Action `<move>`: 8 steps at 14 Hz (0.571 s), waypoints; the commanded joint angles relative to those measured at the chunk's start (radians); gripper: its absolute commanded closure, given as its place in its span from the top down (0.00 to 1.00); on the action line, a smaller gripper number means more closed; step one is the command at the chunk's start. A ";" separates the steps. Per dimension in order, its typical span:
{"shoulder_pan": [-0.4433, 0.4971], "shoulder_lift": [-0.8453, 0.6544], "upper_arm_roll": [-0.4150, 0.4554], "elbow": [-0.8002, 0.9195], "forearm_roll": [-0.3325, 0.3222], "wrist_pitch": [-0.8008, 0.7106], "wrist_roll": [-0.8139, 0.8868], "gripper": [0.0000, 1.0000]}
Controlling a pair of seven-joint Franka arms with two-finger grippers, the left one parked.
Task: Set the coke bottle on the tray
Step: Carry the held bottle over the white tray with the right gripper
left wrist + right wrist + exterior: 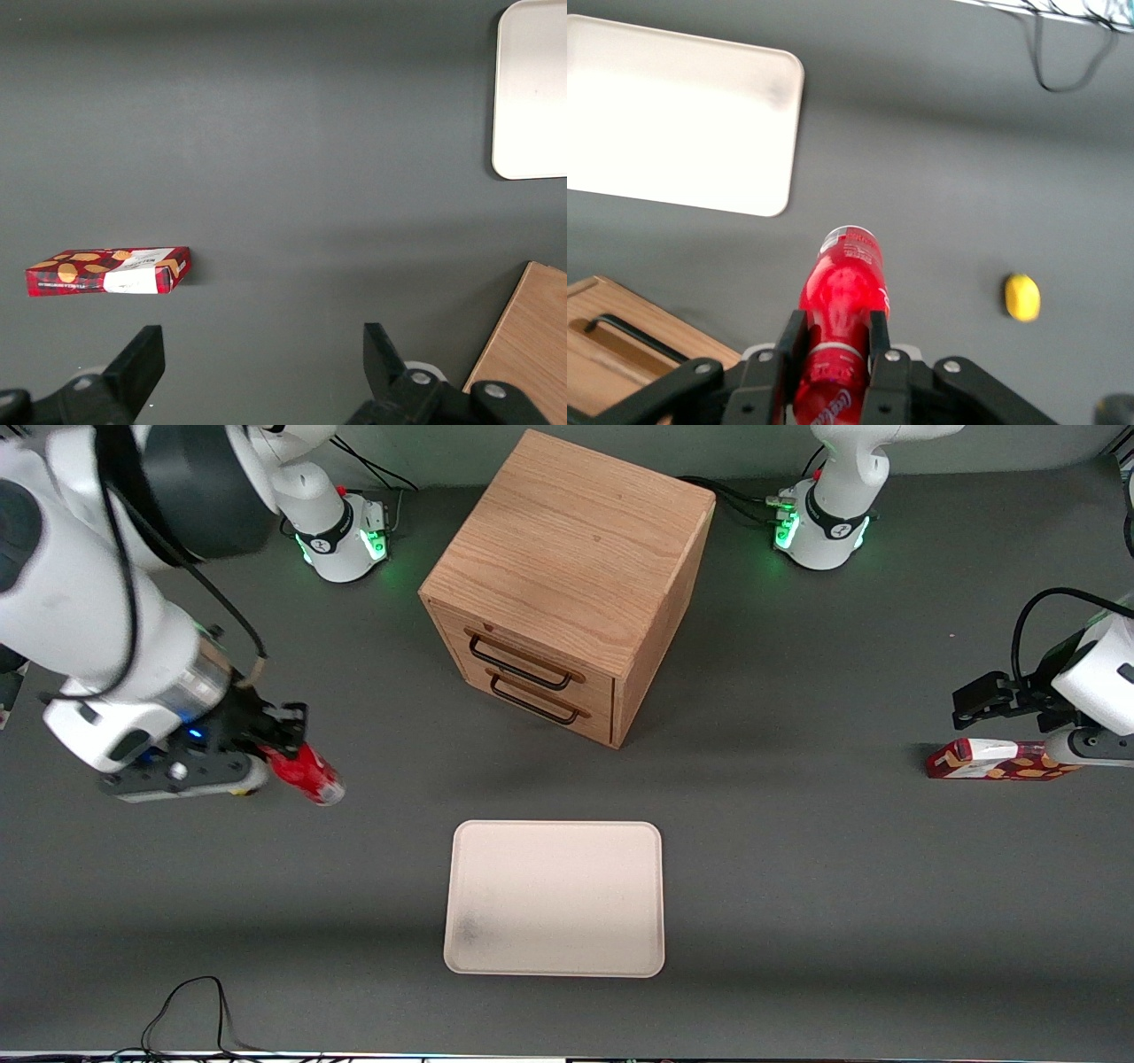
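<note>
My right gripper (pixel 282 746) is shut on the coke bottle (pixel 307 773), a slim red bottle with a silvery base, and holds it nearly upright above the table toward the working arm's end. In the right wrist view the bottle (pixel 843 297) sits between the two black fingers (pixel 790 341), base pointing away from the gripper (pixel 833 341). The cream tray (pixel 555 897) lies flat near the front camera, nearer to it than the drawer cabinet, and is bare. It also shows in the right wrist view (pixel 673 115) and the left wrist view (pixel 532 88).
A wooden two-drawer cabinet (pixel 567 584) stands mid-table, farther from the front camera than the tray. A red flat snack box (pixel 992 760) lies toward the parked arm's end. A small yellow lemon-like object (pixel 1022 297) lies on the table. Cables (pixel 186 1010) trail at the front edge.
</note>
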 commanded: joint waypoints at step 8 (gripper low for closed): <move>-0.079 0.274 0.166 0.133 0.047 0.374 0.002 0.00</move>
